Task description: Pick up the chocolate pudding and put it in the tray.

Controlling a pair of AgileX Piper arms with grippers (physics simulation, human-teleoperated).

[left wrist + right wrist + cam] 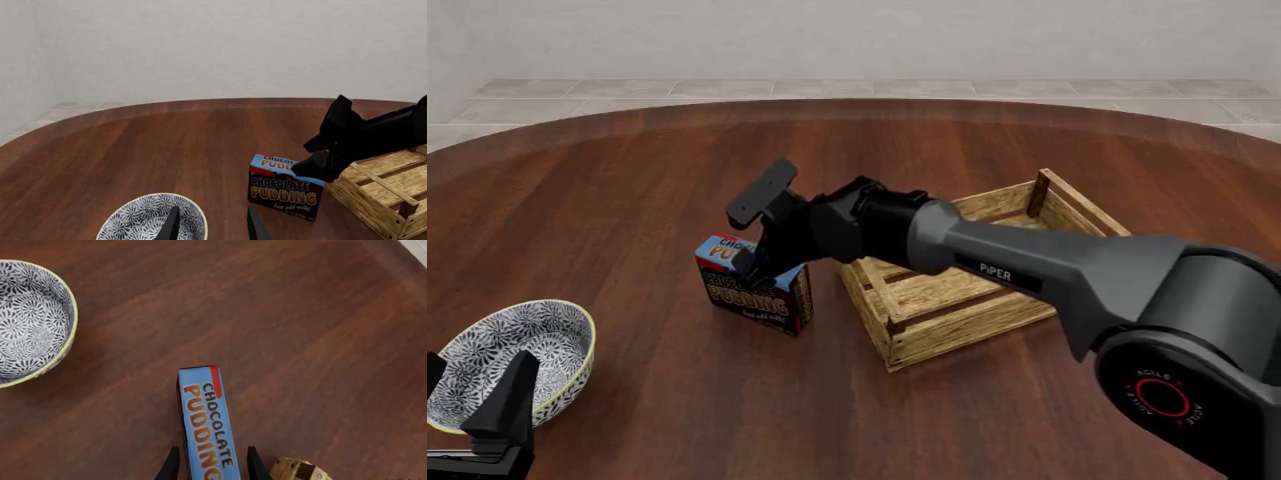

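Right wrist view: chocolate pudding (205,422) upright on table (300,340), right gripper (209,465) fingers straddling its blue top; contact unclear. Tray (961,275) just beside carton. Patterned bowl (507,360) well apart, below left gripper (210,225), fingers apart, empty.

Glossy wood table (627,180); rough pale-wood tray (961,300).

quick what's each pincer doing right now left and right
Left pincer: open, holding nothing, hanging by the bowl.
Right pincer: fingers either side of the chocolate pudding; cannot tell if it is clamped.
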